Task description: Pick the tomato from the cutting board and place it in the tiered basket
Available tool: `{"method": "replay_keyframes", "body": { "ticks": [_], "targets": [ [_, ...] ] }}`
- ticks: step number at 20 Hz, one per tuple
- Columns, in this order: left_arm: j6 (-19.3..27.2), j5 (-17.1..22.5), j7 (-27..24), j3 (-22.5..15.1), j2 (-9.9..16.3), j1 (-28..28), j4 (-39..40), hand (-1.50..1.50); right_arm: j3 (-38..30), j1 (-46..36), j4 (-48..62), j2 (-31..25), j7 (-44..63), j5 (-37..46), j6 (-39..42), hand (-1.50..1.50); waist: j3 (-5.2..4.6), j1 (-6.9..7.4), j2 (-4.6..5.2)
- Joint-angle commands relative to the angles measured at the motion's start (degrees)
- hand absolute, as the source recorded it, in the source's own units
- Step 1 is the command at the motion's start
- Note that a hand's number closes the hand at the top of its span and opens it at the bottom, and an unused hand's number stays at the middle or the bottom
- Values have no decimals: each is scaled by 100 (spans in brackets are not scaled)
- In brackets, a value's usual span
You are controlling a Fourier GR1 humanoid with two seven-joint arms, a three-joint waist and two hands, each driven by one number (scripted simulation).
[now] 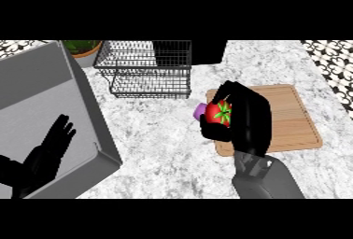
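Tomato wrapped in curled right hand at cutting board's left edge; still to carry far-left into tiered basket; left hand resting spread, near left.

**Black hands on grey forearms**

The right hand is glossy black, with a broad, smooth, slab-like back and thick, rounded fingers of the same black. Just below it sits a short wrist section in darker grey with small ridged or slotted detail. From there the right forearm widens into a plain matte grey casing with flat faces. The left hand is likewise all black, its fingers slender and segmented, its thumb set off to one side.
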Motion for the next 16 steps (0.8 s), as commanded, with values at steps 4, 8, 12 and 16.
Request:
{"method": "replay_keyframes", "body": {
  "ticks": [4, 8, 12, 16],
  "targets": [
    [8, -77, 216, -828, 3, -738, 331, 0, 664, -1614, -887, 30, 2248, 734, 1513, 150, -6, 168, 104],
    [-33, -157, 222, -875, 3, -942, 467, 0, 439, -2644, -703, 30, 2863, 363, 2330, 150, 0, 271, 142],
    [-50, -145, 119, -971, 3, -877, 541, 0, -205, -3604, 167, 29, 2989, -52, 2279, 150, 7, 461, 200],
    [-168, -34, 301, -855, 3, -1116, 559, 0, -671, -4255, 1035, 29, 2998, -260, 1819, 150, 11, 559, 236]
  ]
}}
